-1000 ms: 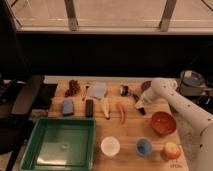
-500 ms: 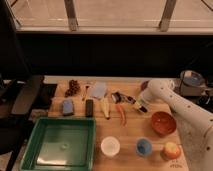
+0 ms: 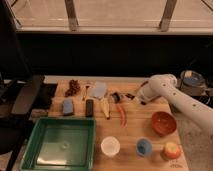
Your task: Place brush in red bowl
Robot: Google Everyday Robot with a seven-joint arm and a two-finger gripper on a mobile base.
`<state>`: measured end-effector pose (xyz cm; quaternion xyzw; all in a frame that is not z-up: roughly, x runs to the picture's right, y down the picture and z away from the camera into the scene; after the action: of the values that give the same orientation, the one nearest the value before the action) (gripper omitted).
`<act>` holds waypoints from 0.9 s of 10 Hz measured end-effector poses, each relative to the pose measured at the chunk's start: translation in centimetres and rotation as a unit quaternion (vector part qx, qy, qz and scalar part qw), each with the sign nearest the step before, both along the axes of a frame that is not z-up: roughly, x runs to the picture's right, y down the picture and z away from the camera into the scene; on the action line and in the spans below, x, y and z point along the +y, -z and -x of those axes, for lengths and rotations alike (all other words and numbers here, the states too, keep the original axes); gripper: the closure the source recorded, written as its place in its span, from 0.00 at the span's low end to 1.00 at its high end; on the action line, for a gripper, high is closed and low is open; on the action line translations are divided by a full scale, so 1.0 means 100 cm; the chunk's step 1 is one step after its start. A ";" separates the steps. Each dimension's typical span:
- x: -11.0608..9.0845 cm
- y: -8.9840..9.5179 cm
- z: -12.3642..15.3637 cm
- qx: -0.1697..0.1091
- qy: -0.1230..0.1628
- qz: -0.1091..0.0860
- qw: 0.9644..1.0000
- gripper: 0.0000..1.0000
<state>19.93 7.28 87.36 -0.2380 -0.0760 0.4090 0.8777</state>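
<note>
Because the brush is slim and lies low on the wooden surface, the white arm reaches in from the right edge of the frame with its gripper tipped down at the handle's right end, just right of centre. The jaws are drawn fully together. They appear to pinch that end of the dark handle, though the contact is too small to confirm. The rest of the brush points left toward the middle of the frame, apparently level with the surface, so I cannot tell whether it is gripped and lifted.

The red bowl sits below and right of the gripper, near but clearly apart, with its mouth open upward and nothing inside. A grip on one end probably suits this, since the free end can be swung over the rim and lowered in.

The orange carrot lies just below the brush, and a small blue cup stands lower still. A carry toward the lower right should pass between them and the arm if the brush is raised first.
</note>
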 end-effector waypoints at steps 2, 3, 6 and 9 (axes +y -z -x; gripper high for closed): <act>-0.006 0.009 -0.015 -0.005 -0.021 -0.001 1.000 1.00; -0.004 0.015 -0.029 -0.013 -0.049 0.000 0.999 1.00; 0.008 0.030 -0.063 -0.026 -0.115 0.003 0.993 1.00; 0.013 0.055 -0.090 -0.028 -0.153 -0.006 0.988 1.00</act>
<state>28.96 8.54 81.89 -0.2299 -0.1382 0.5317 0.8034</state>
